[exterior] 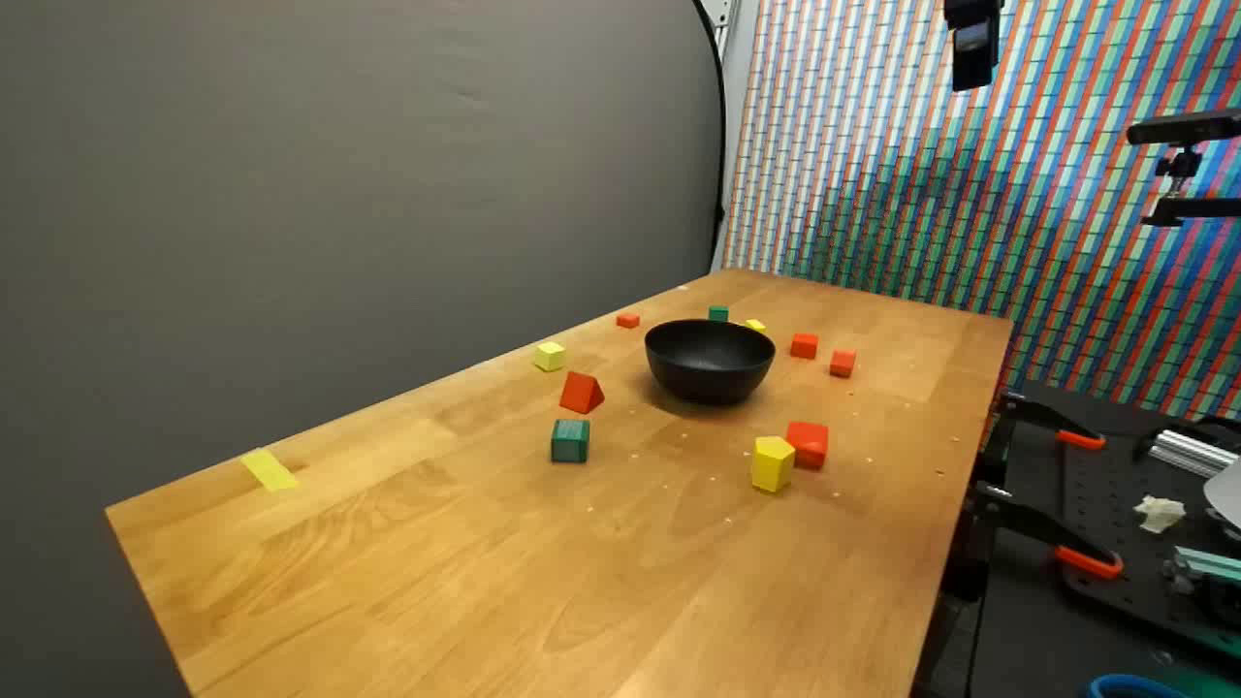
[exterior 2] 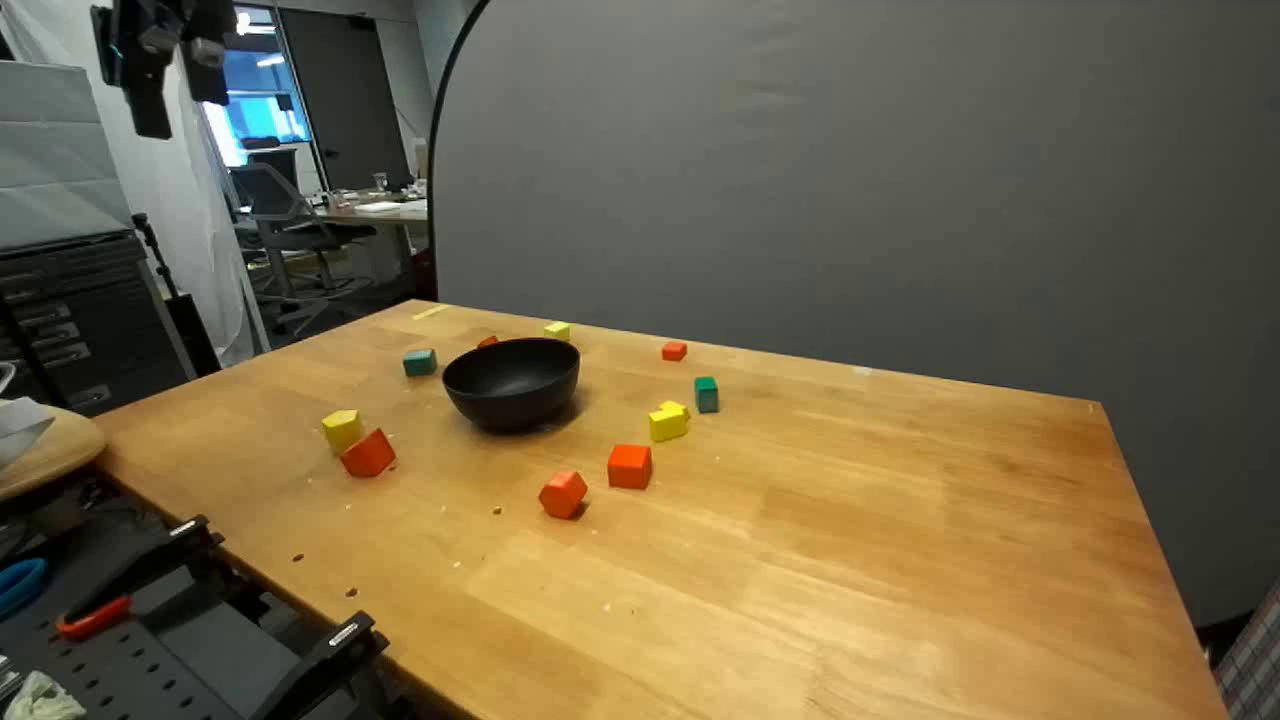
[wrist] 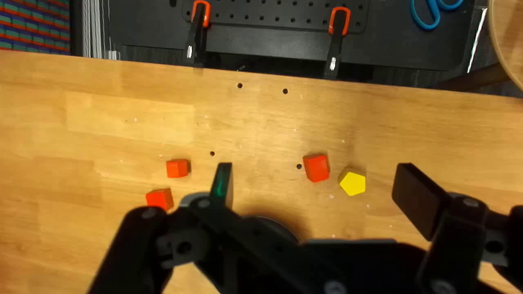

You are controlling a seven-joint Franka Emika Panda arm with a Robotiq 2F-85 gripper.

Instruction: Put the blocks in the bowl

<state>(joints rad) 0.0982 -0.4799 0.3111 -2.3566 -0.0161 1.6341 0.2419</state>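
Wooden table [exterior: 465, 582]: blocks [exterior: 773, 464] scattered around bowl [exterior: 710, 378]. Tool [wrist: 316, 190] spread, pinching nothing, high above. Likely step: picking target; next, line up over one, descend.

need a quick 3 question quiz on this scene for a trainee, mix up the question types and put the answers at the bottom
1. True or false: in the wrist view, the gripper is fully closed.

2. What shape is the top of the yellow block in the wrist view?
a) square
b) triangle
c) pentagon

3. The task is to put the blocks in the black bowl. In an exterior view, which yellow thing on the wooden table should be left out?

Key:
1. False, it is open.
2. c
3. The flat strip of tape, as it is not a block.
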